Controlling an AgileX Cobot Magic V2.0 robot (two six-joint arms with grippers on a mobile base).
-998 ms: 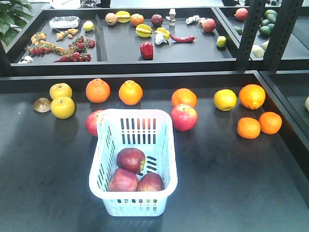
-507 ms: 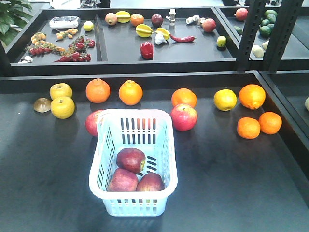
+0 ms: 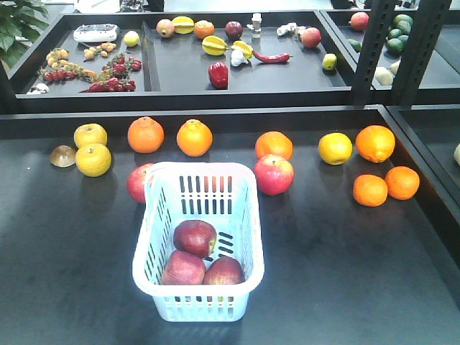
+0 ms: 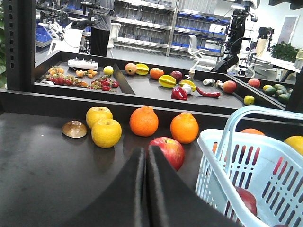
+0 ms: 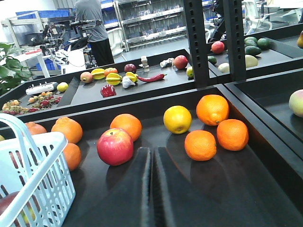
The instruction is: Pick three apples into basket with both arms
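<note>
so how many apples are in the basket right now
3. One apple lies toward the middle of the basket, and two sit side by side at the near end, left and right. None looks hidden underneath.

I see a dark bench carrying the basket near its middle. A red apple sits just right of the basket's far corner, another red apple lies near its far left side. Oranges and yellow fruits line the far edge, with two small oranges to the right.
</note>
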